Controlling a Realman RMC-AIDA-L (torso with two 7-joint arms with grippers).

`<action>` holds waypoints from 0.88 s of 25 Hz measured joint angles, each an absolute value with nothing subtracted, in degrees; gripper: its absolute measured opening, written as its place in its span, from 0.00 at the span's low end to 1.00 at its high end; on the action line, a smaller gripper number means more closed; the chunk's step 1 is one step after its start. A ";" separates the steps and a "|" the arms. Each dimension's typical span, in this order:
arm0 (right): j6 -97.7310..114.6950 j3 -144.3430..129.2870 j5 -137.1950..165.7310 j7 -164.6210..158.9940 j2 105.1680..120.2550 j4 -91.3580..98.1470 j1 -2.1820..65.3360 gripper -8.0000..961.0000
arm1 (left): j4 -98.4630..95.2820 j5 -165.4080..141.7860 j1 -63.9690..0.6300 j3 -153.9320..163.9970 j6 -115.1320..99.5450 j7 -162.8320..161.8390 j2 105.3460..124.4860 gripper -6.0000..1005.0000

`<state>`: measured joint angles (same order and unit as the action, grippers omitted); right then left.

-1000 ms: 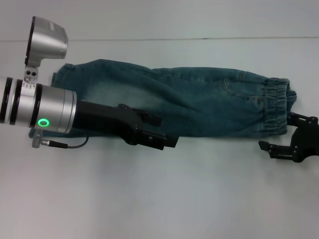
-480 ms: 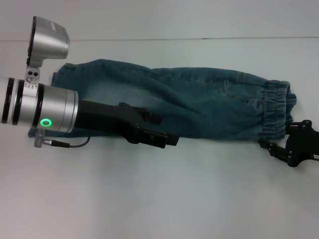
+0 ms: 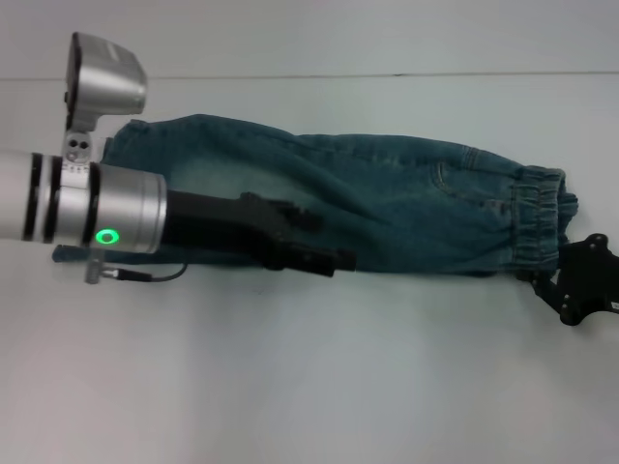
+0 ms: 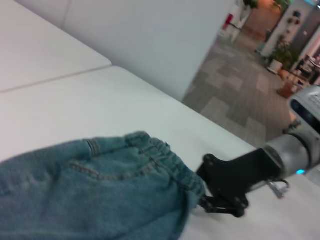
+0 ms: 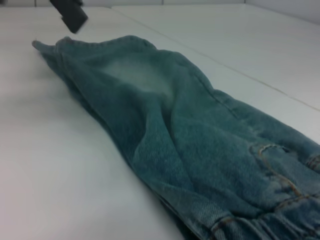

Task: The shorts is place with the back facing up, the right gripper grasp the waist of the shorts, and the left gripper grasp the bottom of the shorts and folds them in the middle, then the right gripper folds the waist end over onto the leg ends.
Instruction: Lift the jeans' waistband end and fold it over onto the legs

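The shorts (image 3: 387, 208) lie folded lengthwise across the white table (image 3: 319, 387), leg ends (image 3: 121, 145) to the left and the gathered waist (image 3: 540, 222) to the right. My left gripper (image 3: 319, 240) is open, hovering over the near edge of the denim around its middle, and holds nothing. My right gripper (image 3: 551, 285) sits at the near corner of the waist, touching or just beside it. In the left wrist view the right gripper (image 4: 220, 205) is against the waist (image 4: 170, 160). The right wrist view shows the shorts (image 5: 175, 125) stretching away to the leg ends (image 5: 55, 45).
A seam between table panels (image 3: 387, 75) runs along the far side. In the left wrist view the table edge (image 4: 220, 127) drops off to a tiled floor (image 4: 240, 95) beyond the waist end.
My right gripper has turned and closed in on the near corner of the waist. My left gripper has drifted slightly right and rotated above the shorts.
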<state>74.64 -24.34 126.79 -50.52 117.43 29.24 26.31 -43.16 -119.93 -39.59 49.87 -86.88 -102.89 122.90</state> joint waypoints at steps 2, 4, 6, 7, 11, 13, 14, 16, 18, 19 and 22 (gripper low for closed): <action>76.25 -24.33 126.69 -52.29 118.39 32.61 25.50 0.13 | -43.16 -118.89 -39.43 49.92 -83.85 -102.02 123.79 0.85; 78.48 -24.69 126.64 -55.53 119.78 38.23 24.33 0.10 | -42.17 -117.03 -39.35 50.36 -80.97 -100.96 124.25 0.85; 81.08 -24.93 126.64 -58.27 120.35 42.05 23.52 0.07 | -39.73 -114.06 -39.54 50.83 -77.37 -99.26 124.40 0.84; 82.92 -24.89 126.65 -59.68 120.36 43.46 23.26 0.07 | -37.52 -111.33 -39.61 51.04 -74.63 -97.48 124.44 0.83; 87.45 -24.95 126.65 -63.98 120.55 49.68 22.63 0.07 | -30.28 -102.95 -39.96 51.18 -67.38 -89.07 124.46 0.82; 89.20 -25.12 126.44 -65.62 120.61 52.24 22.54 0.07 | -27.05 -100.69 -40.74 51.20 -65.26 -85.75 124.52 0.75; 90.25 -25.27 126.17 -66.45 120.60 53.31 22.53 0.07 | -25.82 -99.72 -40.97 51.20 -64.38 -84.31 124.57 0.71; 92.21 -25.86 125.31 -68.39 120.48 55.68 22.52 0.07 | -23.08 -97.77 -41.67 51.21 -62.64 -81.52 124.62 0.64; 93.42 -26.49 124.63 -70.14 120.39 58.05 22.51 0.07 | -19.18 -95.85 -42.83 51.23 -60.56 -78.49 124.63 0.52; 93.97 -26.86 124.50 -70.94 120.39 59.30 22.52 0.07 | -17.61 -95.17 -43.28 51.24 -59.76 -77.30 124.63 0.44; 95.97 -28.40 123.42 -74.02 120.30 63.00 22.88 0.07 | -13.37 -92.86 -44.57 51.24 -57.07 -74.03 124.63 0.27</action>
